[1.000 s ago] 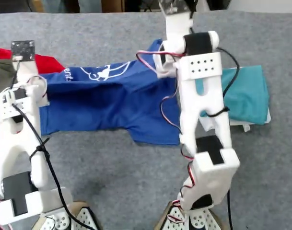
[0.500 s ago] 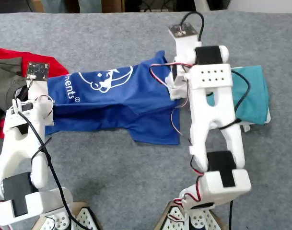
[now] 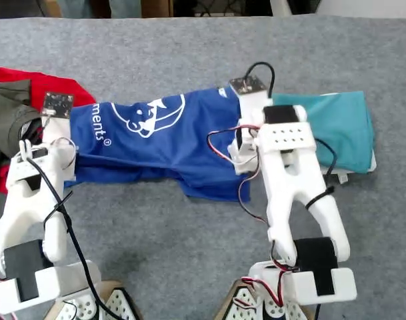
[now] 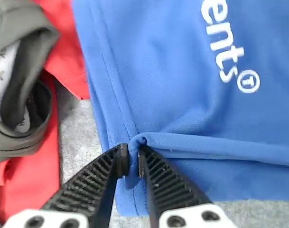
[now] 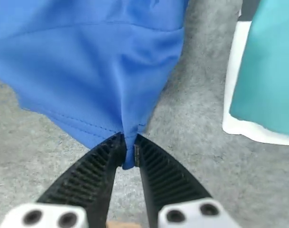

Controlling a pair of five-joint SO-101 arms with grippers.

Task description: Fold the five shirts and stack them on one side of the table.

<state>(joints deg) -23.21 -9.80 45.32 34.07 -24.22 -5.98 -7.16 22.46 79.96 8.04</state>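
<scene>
table (image 3: 156, 253): grey felt cover | beyond far edge: dark strip (image 3: 189, 7) | light: even, soft shadows

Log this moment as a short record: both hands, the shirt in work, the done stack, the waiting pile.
left hand: shut on blue shirt, at its end beside the waiting pile
right hand: shut on blue shirt, at its hem near the stack
blue shirt: lying across grey table, partly folded
stack: folded teal shirt on white cloth
waiting pile: red shirt and dark shirt, crumpled
</scene>
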